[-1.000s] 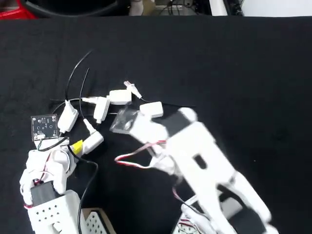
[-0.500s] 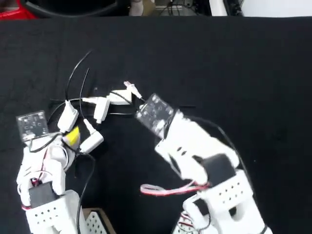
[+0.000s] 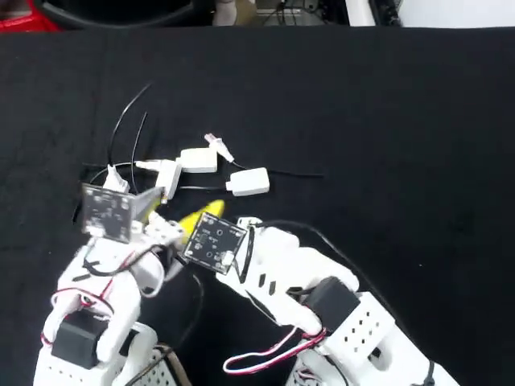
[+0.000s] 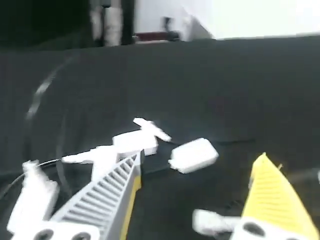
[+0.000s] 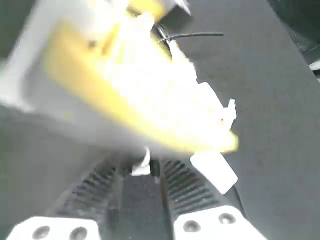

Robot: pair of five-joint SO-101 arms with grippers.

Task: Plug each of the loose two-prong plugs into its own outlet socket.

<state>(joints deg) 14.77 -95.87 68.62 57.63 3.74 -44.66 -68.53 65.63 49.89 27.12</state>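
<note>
The left gripper (image 4: 200, 160) is hanging high over the black surface (image 3: 386, 121) with its fingers spread wide, one grey and ribbed (image 4: 107, 197), the other yellow (image 4: 272, 197), and nothing is sitting between them. Ahead of those fingers the task's white pieces are lying in a loose cluster: a rounded white block (image 3: 248, 182) nearest, a second white block (image 3: 199, 159) just beyond it, a small white plug (image 3: 217, 146) touching that second block's far corner, and a long white piece (image 3: 166, 175) lying beside the second block. Another white plug body (image 4: 32, 200) is lying just outside the grey finger. Thin black cables (image 3: 129, 121) are running out from the cluster and curling across the surface, one passing between the rounded block and the long piece. A small white plug is being held by the right gripper. In the high view the right arm's camera board (image 3: 213, 241) is sitting right against the left gripper's yellow finger. From the right wrist that finger is crowding the space directly in front of the right gripper (image 5: 141, 167) and blocking most of the cluster.
</note>
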